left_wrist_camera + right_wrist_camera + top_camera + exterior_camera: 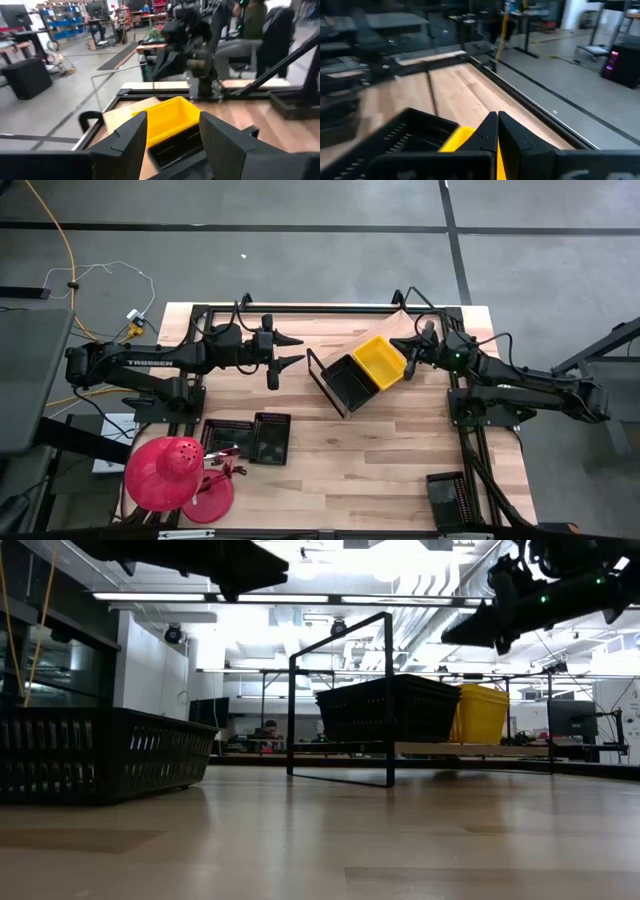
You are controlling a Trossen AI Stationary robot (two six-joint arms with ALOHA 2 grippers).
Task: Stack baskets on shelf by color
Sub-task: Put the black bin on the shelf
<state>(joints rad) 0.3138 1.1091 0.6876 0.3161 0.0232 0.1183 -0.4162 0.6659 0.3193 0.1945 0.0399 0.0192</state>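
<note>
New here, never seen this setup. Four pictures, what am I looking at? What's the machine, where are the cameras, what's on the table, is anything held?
It is a two-armed robot at a wooden table. One camera looks straight down, one sits at table-top height, and one rides on each wrist, looking past that arm's own fingers.

In the overhead view the left hand hangs over the table's far left part, fingers apart, holding nothing. The right hand is at the yellow basket, fingers together; its wrist view shows nothing between them.

The yellow basket and a black basket sit side by side on the slanted shelf mid-table. Two more black baskets lie flat near the front left, beside a red domed object. Another black basket sits at the front right edge.
</note>
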